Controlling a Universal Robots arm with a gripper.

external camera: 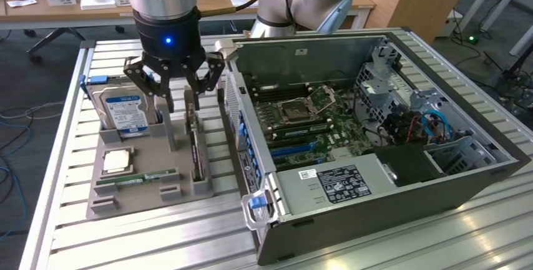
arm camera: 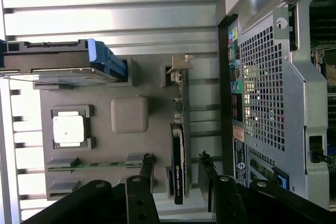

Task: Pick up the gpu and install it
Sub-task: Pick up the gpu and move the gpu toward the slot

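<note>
Clock is read on the exterior view, with twelve at its far edge and me at the centre.

My gripper [external camera: 185, 103] [arm camera: 176, 157] hangs over the grey tray [external camera: 137, 204] [arm camera: 100, 140], which sits on the slatted metal table [external camera: 150, 239] [arm camera: 105, 14]. My fingers [arm camera: 147, 169] are spread wide and grip nothing.

The gpu [external camera: 195, 145] [arm camera: 178, 140] stands on its long edge in a slot along the three o'clock side of the tray. It starts right beneath me and runs off toward six o'clock. Its face is dark, and a silvery bracket [arm camera: 178, 65] sits on one short end.

In the wrist view I have one finger on each side of the card. Bare tray shows in the gap on the left and the slatted table on the right, so there is no touch. I cannot tell how high my tips hang above the card's top edge.

- **Nine o'clock, just beside me:** the hard drive [external camera: 123, 111] [arm camera: 63, 61] stands upright in its own slot, its blue-white label facing the exterior camera.
- **Seven o'clock:** the processor [external camera: 117, 159] [arm camera: 68, 129] lies flat in a square pocket.
- **Further out on that line:** the narrow green memory stick [external camera: 137, 178] [arm camera: 89, 165] sits in a groove near the tray's six o'clock edge.
- **Three o'clock:** the computer case [external camera: 308, 58] [arm camera: 262, 77] lies open side up, close alongside the tray and near the gpu's slot. The motherboard [external camera: 316, 120] is in plain sight inside it.
</note>
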